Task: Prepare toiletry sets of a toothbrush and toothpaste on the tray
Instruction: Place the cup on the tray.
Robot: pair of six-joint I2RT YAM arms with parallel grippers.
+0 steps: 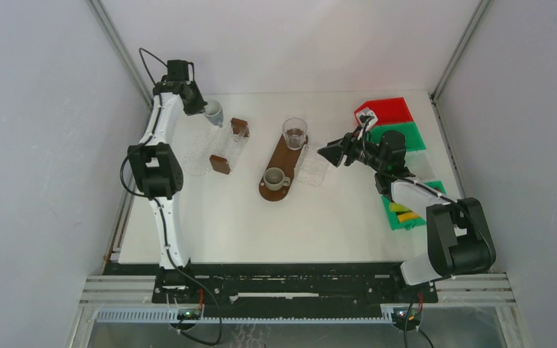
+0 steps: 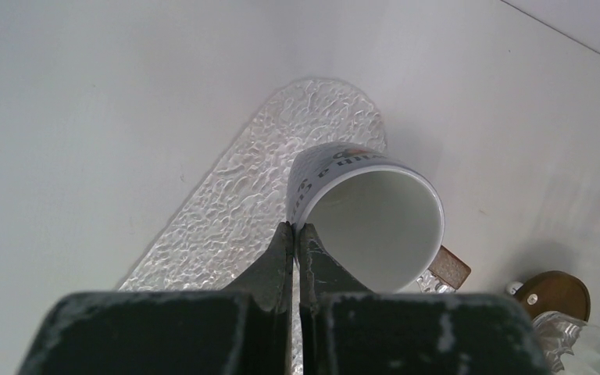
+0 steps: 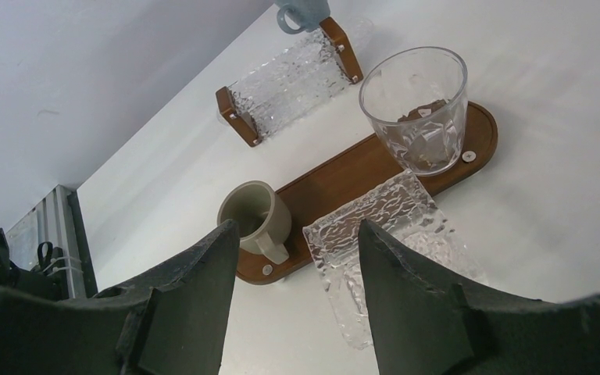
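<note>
Your left pincer pinches the mug by its rim, well left of the wooden tray. The right pincer, spread, is nearer the tray left of it.

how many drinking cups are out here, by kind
mugs: 2 (printed mug pinched by its rim in the left claw; beige mug on the wooden tray)
glasses: 1 (clear glass on the same tray)
total: 3
</note>
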